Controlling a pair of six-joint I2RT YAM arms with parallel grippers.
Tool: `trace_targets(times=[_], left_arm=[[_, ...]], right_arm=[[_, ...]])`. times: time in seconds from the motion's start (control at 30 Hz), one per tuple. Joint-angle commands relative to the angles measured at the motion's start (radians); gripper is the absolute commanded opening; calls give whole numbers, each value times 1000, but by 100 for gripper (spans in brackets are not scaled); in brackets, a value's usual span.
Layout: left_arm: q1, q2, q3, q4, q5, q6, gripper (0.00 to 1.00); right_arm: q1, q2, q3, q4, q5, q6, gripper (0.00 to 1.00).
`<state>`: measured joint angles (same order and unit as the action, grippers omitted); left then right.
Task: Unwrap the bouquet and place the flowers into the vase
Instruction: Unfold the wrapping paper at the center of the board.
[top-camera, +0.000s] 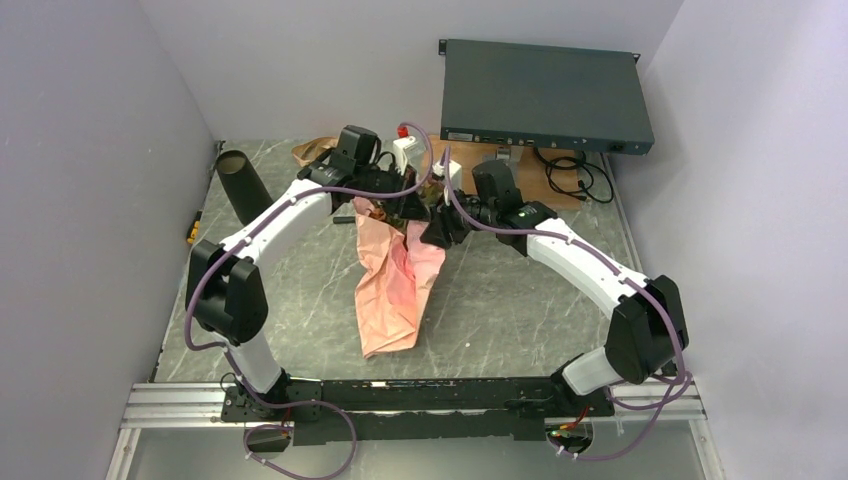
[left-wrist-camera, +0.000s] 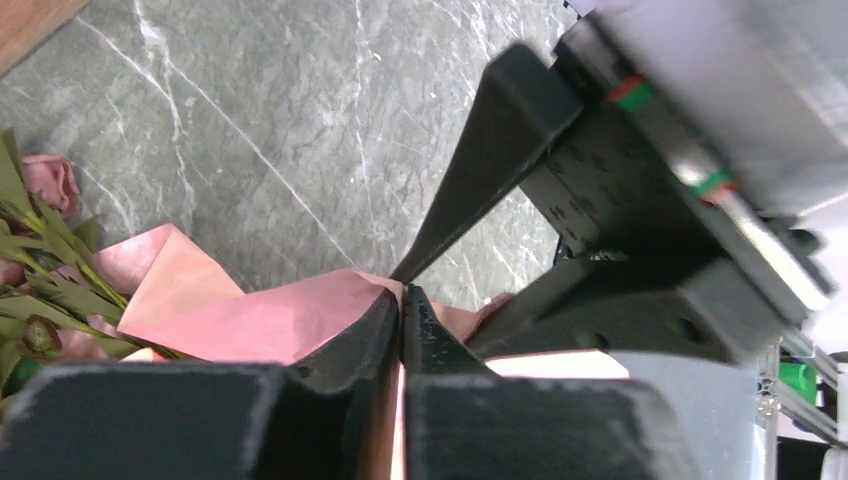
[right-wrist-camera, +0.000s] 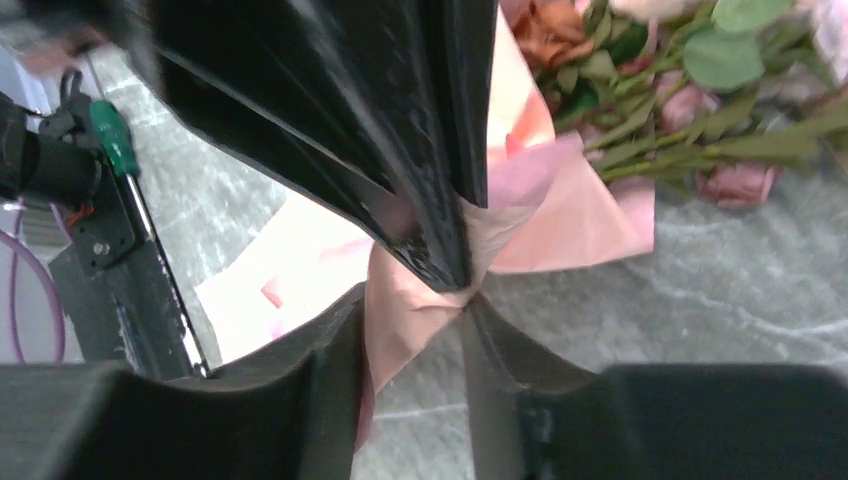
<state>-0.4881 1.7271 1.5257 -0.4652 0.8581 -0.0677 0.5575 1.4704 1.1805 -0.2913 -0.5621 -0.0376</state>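
Note:
The bouquet lies mid-table, its salmon-pink paper (top-camera: 392, 290) spread out toward the near edge. The flowers (right-wrist-camera: 680, 90), pink and rust roses with green leaves, stick out of the paper's far end and also show as flowers (left-wrist-camera: 45, 290) in the left wrist view. My left gripper (left-wrist-camera: 402, 295) is shut on an edge of the pink paper. My right gripper (right-wrist-camera: 412, 300) meets it tip to tip; its jaws stand apart around a fold of the same paper, which rests against one finger only. The black vase (top-camera: 243, 185) stands at the far left, away from both grippers.
A dark grey rack box (top-camera: 545, 95) sits at the back right on a wooden board (top-camera: 560, 180) with black cables (top-camera: 590, 180). Crumpled brown paper (top-camera: 310, 150) lies behind the grippers. Walls close in on both sides.

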Motion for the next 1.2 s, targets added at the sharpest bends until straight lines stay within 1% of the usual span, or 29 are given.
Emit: trace_targets(times=[0.0, 0.03, 0.1, 0.13, 0.17, 0.23, 0.3, 0.37, 0.47, 0.53, 0.57, 0.67, 0.8, 0.87, 0.93, 0.97, 1.07, 1.1, 1.17], left_arm=[[1, -62, 9, -2, -4, 33, 25], [7, -72, 6, -18, -7, 38, 40], [34, -99, -14, -23, -16, 31, 64], [58, -119, -35, -15, -19, 22, 70], [85, -140, -62, -3, -29, 12, 73], [149, -185, -134, 33, -76, -24, 75], [228, -211, -214, 51, -131, -52, 75], [264, -210, -269, 28, -219, -17, 73], [269, -184, -327, -11, -321, 91, 73], [267, -145, -341, -34, -359, 118, 72], [267, -129, -348, -37, -363, 128, 72], [262, -83, -362, -27, -353, 122, 76], [245, -23, -371, 3, -335, 87, 76], [230, 3, -376, 26, -331, 75, 74], [216, 28, -375, 36, -342, 56, 67], [216, 40, -375, 42, -342, 36, 59], [216, 89, -353, 44, -357, 17, 24], [216, 104, -342, 43, -363, 11, 16], [218, 134, -315, 41, -370, 3, 3]], right_arm=[[0, -46, -45, -14, 41, -9, 27], [1, -51, -51, -19, 45, -14, 20], [-1, -60, -61, -39, 54, -34, 8], [-2, -65, -67, -48, 60, -44, 1], [-3, -71, -75, -54, 66, -56, 0], [-9, -86, -105, -62, 75, -72, 0], [-14, -104, -131, -70, 82, -87, 0], [-18, -121, -156, -76, 97, -102, 0], [-31, -143, -192, -85, 119, -120, 0], [-38, -155, -215, -92, 131, -132, 0], [-41, -158, -224, -98, 136, -138, 0], [-53, -163, -243, -115, 149, -147, 0], [-74, -173, -288, -116, 174, -164, 0], [-83, -180, -325, -111, 187, -175, 0], [-92, -189, -352, -107, 203, -185, 0], [-95, -193, -363, -104, 211, -191, 0], [-102, -192, -389, -90, 244, -209, 0], [-104, -186, -395, -83, 258, -217, 0], [-113, -169, -406, -60, 295, -238, 0]])
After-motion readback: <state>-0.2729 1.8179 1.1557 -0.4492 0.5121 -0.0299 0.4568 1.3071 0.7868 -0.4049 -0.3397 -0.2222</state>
